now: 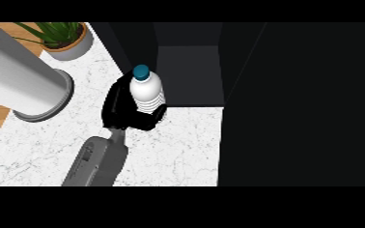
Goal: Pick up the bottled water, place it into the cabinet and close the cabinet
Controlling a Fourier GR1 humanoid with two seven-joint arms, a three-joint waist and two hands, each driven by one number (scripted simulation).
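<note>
Head view, the only view on record. Left hand (121,107) sits at the end of a grey forearm (96,162) that enters from the lower edge. Its fingers are curled round the bottled water (147,92) and close on the lower body of the bottle. The bottle stands upright in the hand, with its blue-green cap (141,70) above the fingers.

Just beyond the hand and slightly to its right is the cabinet (189,72), open, its dark grey interior exposed. Whether the bottle has crossed the cabinet's threshold cannot be determined. To the right of the hand stands a large dark panel (292,106).

Beneath the hand is the white marbled counter (178,149). To the left of the hand, near but apart from it, a pale cylinder (32,84) stands on a round grey base. Further beyond, also to the hand's left, is a potted plant (65,41).
</note>
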